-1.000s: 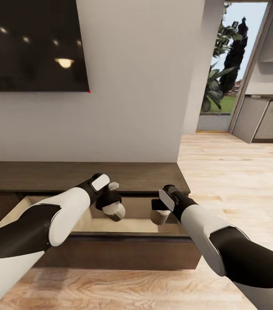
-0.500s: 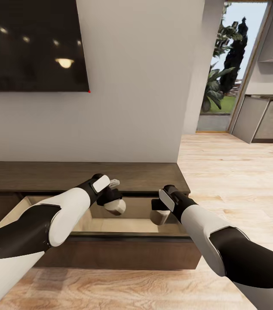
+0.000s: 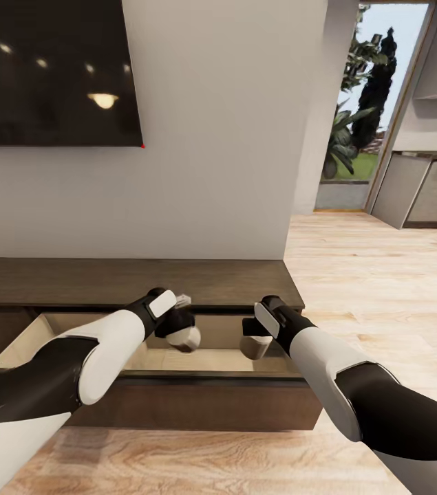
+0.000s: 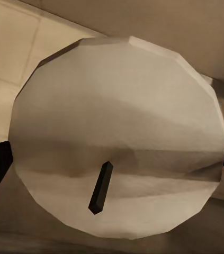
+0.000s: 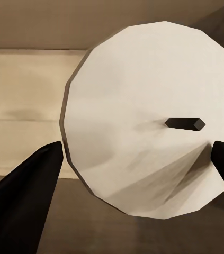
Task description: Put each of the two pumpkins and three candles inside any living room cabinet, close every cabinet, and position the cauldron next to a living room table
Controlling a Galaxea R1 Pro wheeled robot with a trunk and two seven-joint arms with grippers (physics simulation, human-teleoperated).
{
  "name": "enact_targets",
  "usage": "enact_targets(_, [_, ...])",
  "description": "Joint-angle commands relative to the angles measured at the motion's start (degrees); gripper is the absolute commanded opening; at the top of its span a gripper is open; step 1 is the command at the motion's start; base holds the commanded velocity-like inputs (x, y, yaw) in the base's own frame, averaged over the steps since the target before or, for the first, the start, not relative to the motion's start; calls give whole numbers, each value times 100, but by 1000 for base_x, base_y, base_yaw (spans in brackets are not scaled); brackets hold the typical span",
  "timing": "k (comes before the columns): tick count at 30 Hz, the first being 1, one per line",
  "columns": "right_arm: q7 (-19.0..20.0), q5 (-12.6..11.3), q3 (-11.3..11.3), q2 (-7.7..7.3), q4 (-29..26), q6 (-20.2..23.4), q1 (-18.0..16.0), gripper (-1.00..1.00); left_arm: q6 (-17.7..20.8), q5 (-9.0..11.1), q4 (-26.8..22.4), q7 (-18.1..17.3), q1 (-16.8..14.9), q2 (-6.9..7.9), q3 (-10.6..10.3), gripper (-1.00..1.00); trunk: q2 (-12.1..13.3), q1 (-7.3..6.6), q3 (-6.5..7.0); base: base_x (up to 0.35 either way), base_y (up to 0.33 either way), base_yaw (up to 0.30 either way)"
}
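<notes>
The cabinet point(image 3: 135, 282) runs along the wall beneath the television point(image 3: 53, 69), with its open drawer point(image 3: 177, 392) pulled out toward the robot. Above the drawer's inside, the left gripper point(image 3: 182, 330) holds one candle point(image 3: 185, 339) and the right gripper point(image 3: 251, 338) holds another candle point(image 3: 252, 349) to its right, the two apart. Right of the cabinet lies bare floor point(image 3: 376, 289), with a doorway point(image 3: 363, 110) behind it.

My left arm point(image 3: 73, 364) and right arm point(image 3: 342, 378) show glossy white shells, black joint segments and black wrists bearing white rounded patches.
</notes>
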Motion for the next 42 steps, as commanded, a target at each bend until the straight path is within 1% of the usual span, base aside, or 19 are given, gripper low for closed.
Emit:
enact_targets(1, [-48, -62, 30, 0, -7, 17, -1, -100, 7, 48, -13, 43, 11, -1, -9, -100, -2, -1, -5, 0, 0, 0])
enact_targets(5, [-48, -62, 30, 0, -7, 16, 21, -100, -26, 23, -15, 43, 116, -1, -9, -100, -2, -1, -5, 0, 0, 0])
enact_targets(9, [-48, -62, 30, 0, -7, 15, 87, -100, -268, -200, -13, 37, 180, -1, -9, -100, -2, -1, -5, 0, 0, 0])
enact_targets(13, [-48, -62, 30, 0, -7, 15, 105, -100, -346, -265, -12, 11, 196, -1, -9, -100, -2, -1, -5, 0, 0, 0])
enact_targets(18, [-48, -61, 30, 0, -7, 15, 124, -100, -355, -274, -12, -75, 225, -1, -9, -100, -2, -1, -5, 0, 0, 0])
enact_targets(26, [-48, -62, 30, 0, -7, 15, 133, -100, -359, -276, -12, -103, 280, -1, -9, -100, -2, -1, -5, 0, 0, 0])
enact_targets(29, [-48, -55, 37, 0, -12, 15, 135, -100, -364, -276, -12, -138, 358, -1, -9, -100, -2, -1, -5, 0, 0, 0])
enact_targets(39, [-49, -50, 45, 0, -38, 10, 137, -100, -373, -276, -12, -167, 378, -1, -9, -100, -2, -1, -5, 0, 0, 0])
enact_targets(42, [-49, -46, 47, 0, -57, -113, 137, -100, -370, -276, -12, -168, 379, -1, -9, -100, -2, -1, -5, 0, 0, 0])
